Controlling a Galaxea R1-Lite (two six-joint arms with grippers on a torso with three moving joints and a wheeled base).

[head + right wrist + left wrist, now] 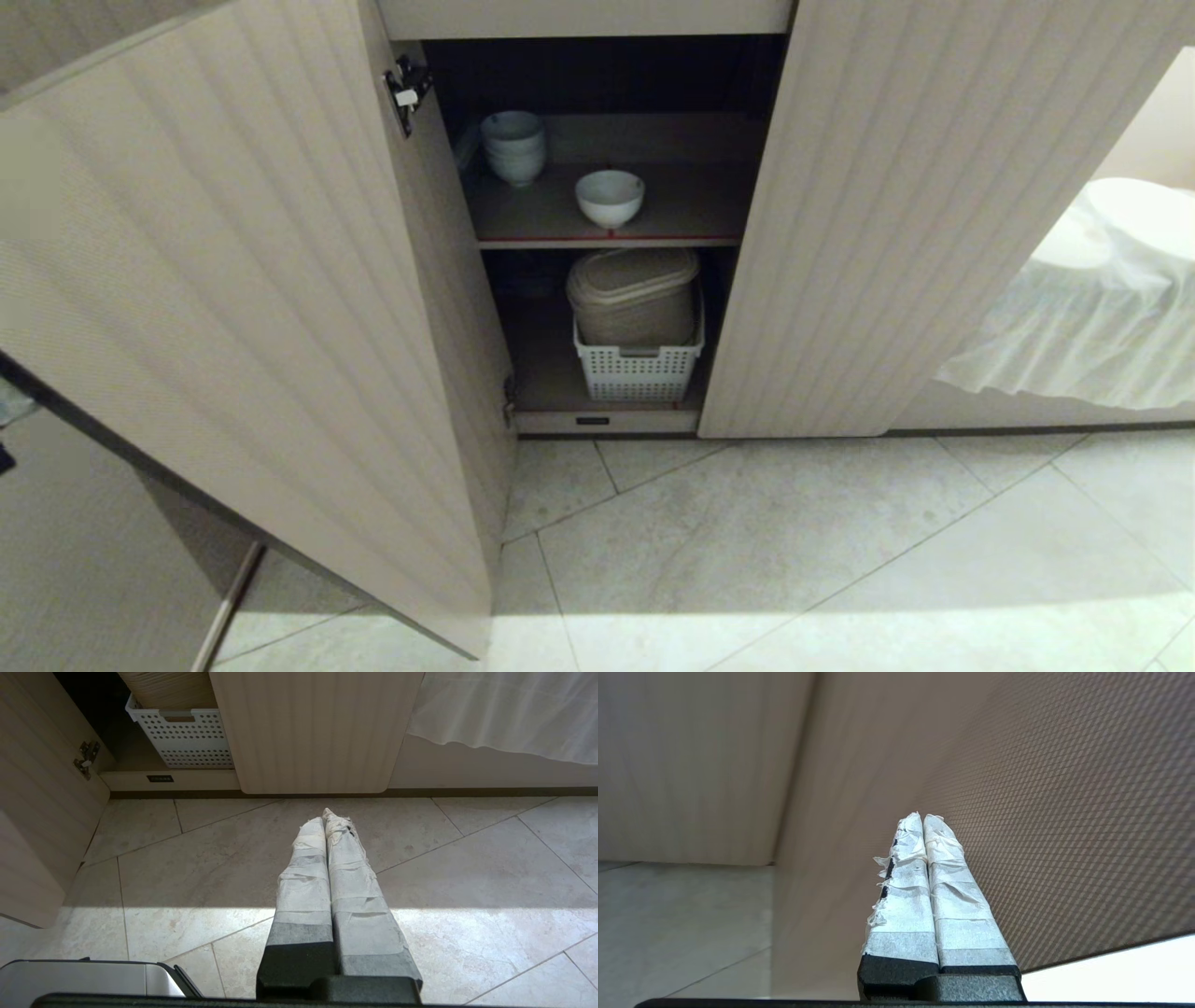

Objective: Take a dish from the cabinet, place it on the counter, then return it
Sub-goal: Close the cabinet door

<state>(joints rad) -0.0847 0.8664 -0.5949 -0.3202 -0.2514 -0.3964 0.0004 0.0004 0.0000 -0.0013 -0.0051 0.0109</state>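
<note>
The cabinet (822, 215) is standing with its left door (243, 308) swung wide open and its right door closed, exposing two inner shelves. The dish (610, 197) — a small white bowl — is sitting upright near the front of the upper shelf (691, 210), whose front edge is showing a red stripe; a stack of white bowls (513, 147) is sitting behind it and to the left, apart from it. On the lower shelf a white perforated basket (639, 369) is holding a beige lidded container (635, 297). Only a small part of the left arm is appearing in the head view. The left gripper (923, 817) is pointing at the fluted face of the open door, taped fingers pressed together and holding nothing. The right gripper (330, 817) is hanging over the tiled floor (840, 551) in front of the cabinet — fingers likewise closed and empty. A white cloth (1092, 317) is draping to the right of the cabinet.
</note>
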